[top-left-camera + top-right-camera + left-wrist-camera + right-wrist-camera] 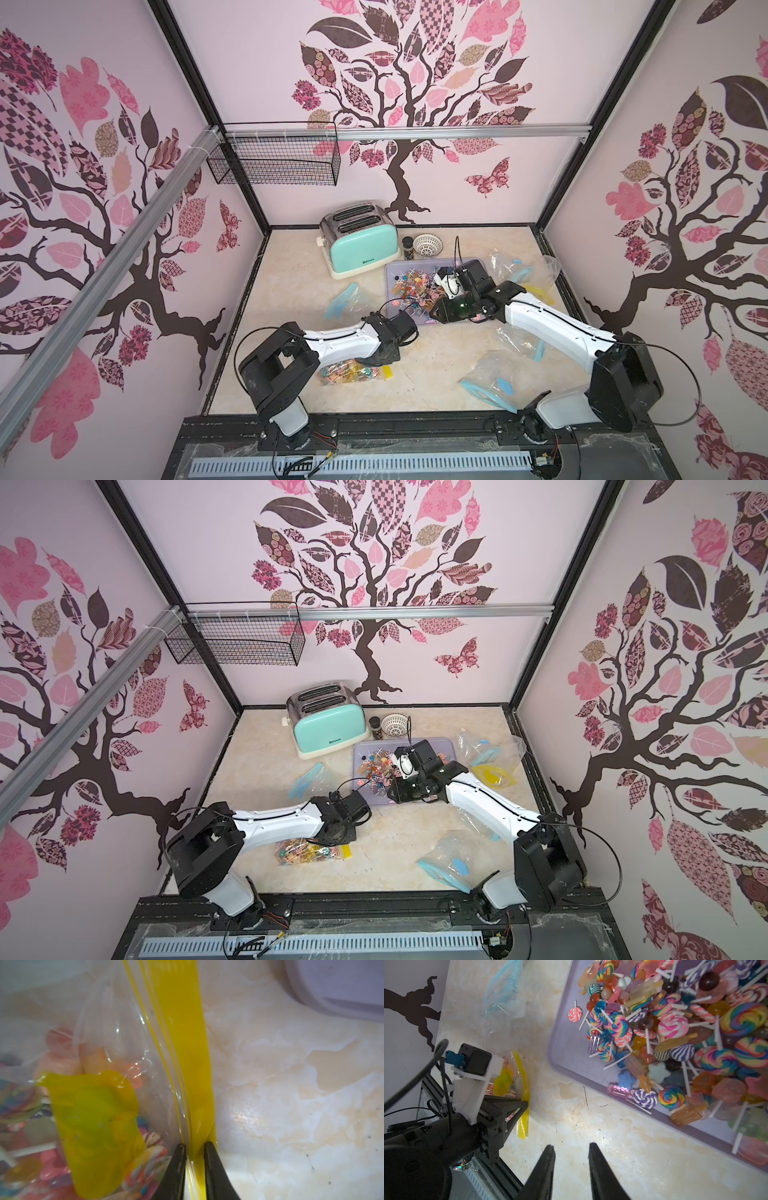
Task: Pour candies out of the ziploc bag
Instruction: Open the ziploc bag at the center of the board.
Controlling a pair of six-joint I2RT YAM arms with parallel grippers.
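One ziploc bag (340, 374) flat, long axis crosswise, yellow zip end rightward — left gripper (194, 1145), arm folded low, pinches it. Right gripper (571, 1145) hovers, jaws parted, empty.

Candies (415, 291) heaped in tray (392, 268), toaster (361, 245) behind tray, ziploc bag (345, 372) before tray, to its left

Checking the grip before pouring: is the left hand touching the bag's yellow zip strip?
Touching: in the left wrist view the yellow zip strip runs pinched between the left hand's fingers.
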